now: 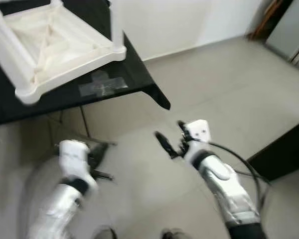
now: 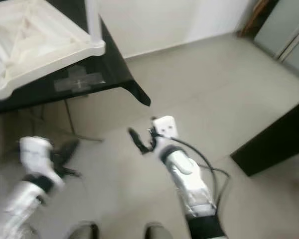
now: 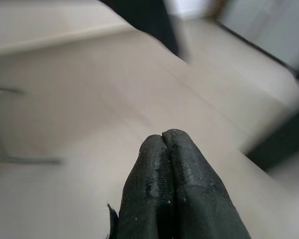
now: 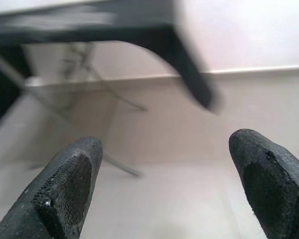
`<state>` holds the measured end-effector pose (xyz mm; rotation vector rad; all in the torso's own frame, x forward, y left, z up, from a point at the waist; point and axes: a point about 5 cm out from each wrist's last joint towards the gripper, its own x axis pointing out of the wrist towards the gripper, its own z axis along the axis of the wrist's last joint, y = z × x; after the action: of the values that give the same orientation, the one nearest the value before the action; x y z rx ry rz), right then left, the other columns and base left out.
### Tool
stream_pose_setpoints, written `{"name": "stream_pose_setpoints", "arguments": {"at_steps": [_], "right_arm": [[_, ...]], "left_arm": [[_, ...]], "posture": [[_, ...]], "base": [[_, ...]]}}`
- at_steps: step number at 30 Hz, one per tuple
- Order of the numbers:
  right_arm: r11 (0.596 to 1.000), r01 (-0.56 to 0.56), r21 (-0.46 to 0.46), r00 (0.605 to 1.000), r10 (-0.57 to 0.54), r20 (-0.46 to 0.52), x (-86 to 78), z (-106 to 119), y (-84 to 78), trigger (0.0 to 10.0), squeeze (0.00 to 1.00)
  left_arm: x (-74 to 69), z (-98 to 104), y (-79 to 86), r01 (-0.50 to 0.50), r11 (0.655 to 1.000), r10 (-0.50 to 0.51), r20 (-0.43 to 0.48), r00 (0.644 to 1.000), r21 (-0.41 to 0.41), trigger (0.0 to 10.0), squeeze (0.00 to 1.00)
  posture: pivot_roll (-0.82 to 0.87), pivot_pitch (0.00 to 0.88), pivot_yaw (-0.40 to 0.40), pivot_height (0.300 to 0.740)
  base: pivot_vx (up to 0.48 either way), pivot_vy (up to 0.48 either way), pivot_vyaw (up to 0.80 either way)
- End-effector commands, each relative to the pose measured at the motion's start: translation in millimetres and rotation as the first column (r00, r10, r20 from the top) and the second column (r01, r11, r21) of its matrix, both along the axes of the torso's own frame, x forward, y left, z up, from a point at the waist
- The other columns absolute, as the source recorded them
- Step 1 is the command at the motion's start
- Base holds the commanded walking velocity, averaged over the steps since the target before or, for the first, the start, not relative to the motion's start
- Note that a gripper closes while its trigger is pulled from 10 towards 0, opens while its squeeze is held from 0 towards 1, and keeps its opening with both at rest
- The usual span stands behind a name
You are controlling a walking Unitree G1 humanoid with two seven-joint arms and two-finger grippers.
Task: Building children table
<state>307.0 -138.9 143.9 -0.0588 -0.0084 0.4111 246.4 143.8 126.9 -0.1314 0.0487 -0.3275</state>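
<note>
A white plastic children's table (image 1: 50,42) lies upside down on a black table (image 1: 134,74) at the upper left, with its ribbed underside up and white legs (image 1: 117,25) fitted at the corners. My right gripper (image 1: 171,134) hangs low over the floor, below and in front of the black table's corner. It is open, with nothing between its fingers (image 4: 70,179). My left gripper (image 1: 100,153) is lower on the left, under the black table's edge, and its fingertips (image 3: 163,137) are pressed shut on nothing.
A grey tape patch (image 1: 102,84) sits on the black table near its front edge. Thin metal legs (image 2: 70,119) stand under it. Dark furniture (image 1: 284,154) borders the right. Beige floor tiles (image 1: 229,94) stretch toward the white wall. My feet (image 2: 154,231) show at the bottom.
</note>
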Motion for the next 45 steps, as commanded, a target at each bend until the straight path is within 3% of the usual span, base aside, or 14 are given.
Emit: {"name": "stream_pose_setpoints", "arguments": {"at_steps": [1,19,23,29,32,35,36,39,41,45], "right_arm": [[1.000,0.020,0.008,0.999,-0.019,-0.029,-4.5,-6.0,-0.1,10.0,0.00],[1.000,0.024,-0.007,0.999,-0.024,-0.022,0.0,-5.6,-1.4,10.0,0.00],[0.998,-0.028,-0.064,1.000,0.027,-0.013,1.9,-3.4,-0.1,10.0,0.00],[0.992,-0.123,-0.024,0.992,0.123,0.001,-3.5,-1.9,8.3,10.0,0.00],[0.977,-0.213,-0.012,0.976,0.213,0.050,-5.3,11.8,12.1,10.0,0.00],[0.977,-0.213,-0.012,0.976,0.213,0.050,-5.3,11.8,12.1,10.0,0.00],[0.972,-0.236,0.003,0.968,0.235,0.090,-2.8,25.4,6.1,10.0,0.00],[0.973,-0.229,0.028,0.968,0.224,0.117,1.0,35.0,0.0,10.0,0.00],[0.975,-0.214,0.050,0.965,0.204,0.166,8.0,53.0,-10.0,10.0,0.00],[0.980,-0.197,0.038,0.959,0.185,0.216,15.4,72.9,-18.2,10.0,0.00]], "left_arm": [[-0.6,-1.6,5.4,-0.027,1.000,0.027,-0.001,1.000,0.015,10.0,0.00],[4.3,2.8,2.6,-0.056,0.998,0.055,0.043,0.998,0.024,10.0,0.00],[4.3,6.1,3.0,-0.061,0.998,0.060,0.053,0.997,0.020,10.0,0.00],[2.3,14.6,1.3,-0.026,1.000,0.024,0.082,0.996,0.016,10.0,0.00],[1.0,25.0,1.4,-0.002,1.000,0.000,0.117,0.993,0.017,10.0,0.00],[1.0,25.0,1.4,-0.002,1.000,0.000,0.117,0.993,0.017,10.0,0.00],[0.6,34.5,-0.5,0.022,1.000,-0.023,0.146,0.989,0.010,10.0,0.00],[0.5,40.4,-1.5,0.033,0.999,-0.034,0.164,0.986,0.006,10.0,0.00],[1.1,49.7,-3.1,0.044,0.999,-0.043,0.193,0.980,0.001,10.0,0.00],[3.5,56.8,-5.1,0.040,0.999,-0.038,0.217,0.975,-0.003,10.0,0.00]], "posture": [[0.02,0.252,-0.089,0.740],[0.01,0.255,-0.101,0.740],[-0.01,0.254,-0.105,0.740],[0.00,0.250,-0.095,0.740],[0.01,0.249,-0.083,0.740],[0.01,0.249,-0.083,0.740],[0.02,0.249,-0.075,0.740],[0.02,0.247,-0.075,0.740],[0.02,0.247,-0.077,0.740],[0.03,0.244,-0.083,0.740]], "base": [[0.000,0.000,0.00],[0.308,0.000,0.00],[0.305,0.000,0.60],[0.307,0.000,0.80],[0.307,0.000,0.00],[0.307,0.000,0.00],[0.307,0.000,0.00],[0.307,0.000,0.00],[0.307,0.000,0.00],[0.308,0.000,0.00]]}}
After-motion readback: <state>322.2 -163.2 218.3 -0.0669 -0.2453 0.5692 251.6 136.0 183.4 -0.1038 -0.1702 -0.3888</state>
